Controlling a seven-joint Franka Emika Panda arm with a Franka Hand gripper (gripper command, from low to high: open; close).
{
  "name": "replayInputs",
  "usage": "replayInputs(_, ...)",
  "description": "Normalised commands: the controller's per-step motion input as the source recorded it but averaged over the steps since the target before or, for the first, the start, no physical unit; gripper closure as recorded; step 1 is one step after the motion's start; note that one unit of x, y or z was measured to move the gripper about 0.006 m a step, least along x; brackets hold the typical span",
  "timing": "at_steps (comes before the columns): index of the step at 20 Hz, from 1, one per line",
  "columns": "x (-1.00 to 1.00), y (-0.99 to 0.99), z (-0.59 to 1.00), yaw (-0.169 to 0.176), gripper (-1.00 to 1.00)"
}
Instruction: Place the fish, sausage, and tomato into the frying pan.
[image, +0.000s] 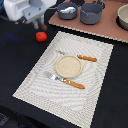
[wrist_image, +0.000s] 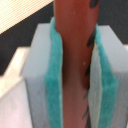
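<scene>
The gripper (image: 36, 22) sits in the upper left of the exterior view, just above the dark table (image: 115, 90), and the wrist view shows its two grey fingers with teal pads (wrist_image: 52, 75) pressed against a reddish-brown rod with dark marks, the sausage (wrist_image: 75, 55), held between them. The tomato (image: 41, 36) lies on the table just below the gripper, beside the upper left corner of the striped placemat (image: 35, 82). At the top of the frame a brownish board (image: 107, 27) carries the frying pan (image: 67, 10), shallow and dark grey with a thin handle pointing toward the gripper; something pale appears to lie in it, too blurred to name. Beside it stands a deeper grey pot (image: 91, 13), its inside not readable. On the placemat a tan plate (image: 68, 66) rests between a fork (image: 65, 81) and a knife (image: 80, 57), both with orange-brown handles. A pale bowl (image: 123, 16) shows at the upper right edge.
</scene>
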Motion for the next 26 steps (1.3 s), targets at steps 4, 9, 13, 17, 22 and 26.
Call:
replayInputs(4,0.37,0.97,0.29,0.004,1.0)
replayInputs(9,0.38,0.95,0.05,0.001,1.0)
replayInputs(13,0.41,0.96,0.03,0.0,1.0)
replayInputs(17,0.5,0.94,0.11,0.0,1.0)
replayInputs(22,0.58,0.87,0.15,0.001,1.0)
replayInputs(26,0.56,0.63,0.08,0.061,1.0)
